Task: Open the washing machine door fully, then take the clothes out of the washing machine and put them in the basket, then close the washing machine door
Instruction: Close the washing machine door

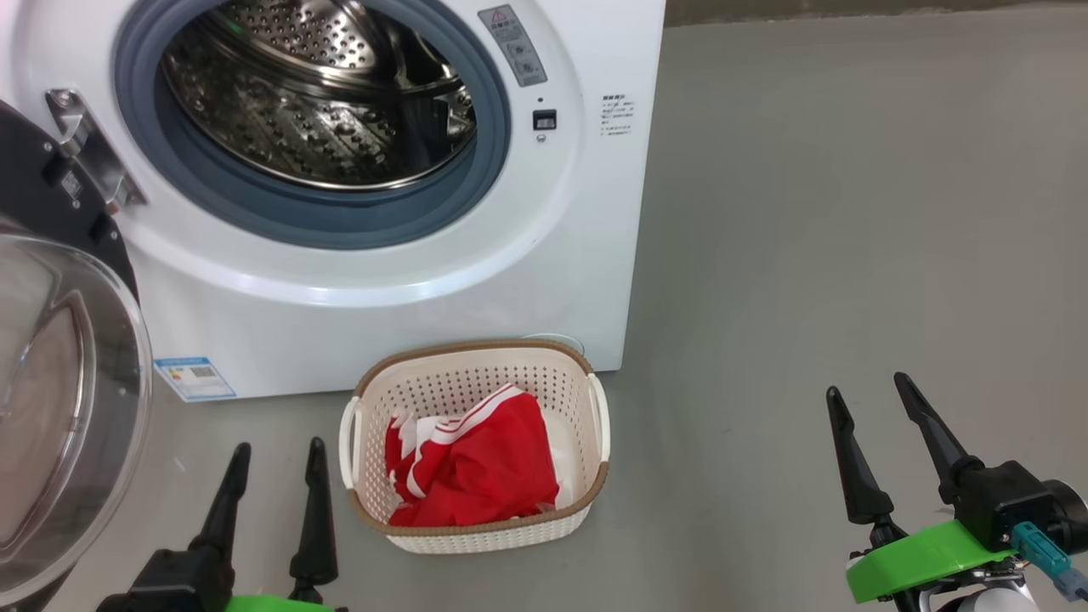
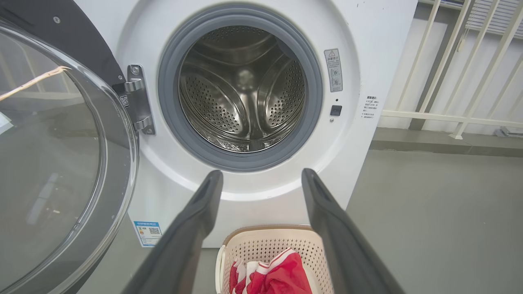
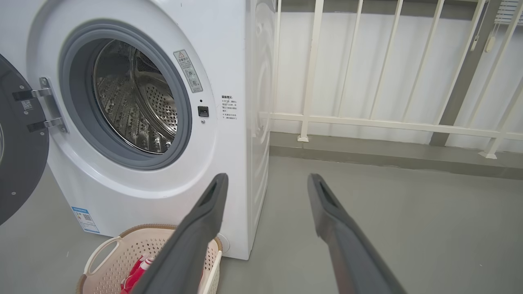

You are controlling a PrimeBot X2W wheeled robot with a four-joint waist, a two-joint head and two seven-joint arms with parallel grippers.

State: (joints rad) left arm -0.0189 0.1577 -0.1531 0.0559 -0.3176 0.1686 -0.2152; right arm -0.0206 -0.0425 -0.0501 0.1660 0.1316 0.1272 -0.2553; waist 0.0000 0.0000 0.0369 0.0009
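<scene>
Item one, big white front-loading washing machine (image 1: 408, 314), standing on the grey floor (image 1: 833, 238). I log its large round door (image 1: 59, 408), a glossy black ring around a bulging clear glass bowl, as swung wide on the metal hinge (image 1: 89, 153) at the machine's left edge, well clear of the opening. I judge the opening step done. Item two, perforated steel drum (image 1: 314, 93) inside the grey rubber gasket (image 1: 280, 217). No fabric shows in the part I can see from the head view or either wrist view, though the very front of the drum floor sits behind the gasket lip. Item three, bright red clothes with white striped trim (image 1: 484, 463). They lie bunched inside the small cream-white perforated plastic basket with a brown woven-look rim (image 1: 476, 350). The basket stands on the floor just before the machine's front, near its lower right corner, and a small blue label (image 1: 194, 378) sits well apart toward the lower left corner. I take the unloading as finished, as far as these views allow. Item four, left gripper (image 1: 280, 444): held level well above the floor, to the basket's left in the head view, fingers (image 1: 315, 501) spread apart and holding nothing. Item five, right gripper (image 1: 867, 384): well apart to the basket's right over bare floor, fingers (image 1: 850, 459) likewise parted and empty. Outstanding: closing the door, which stands nearer my left gripper.
</scene>
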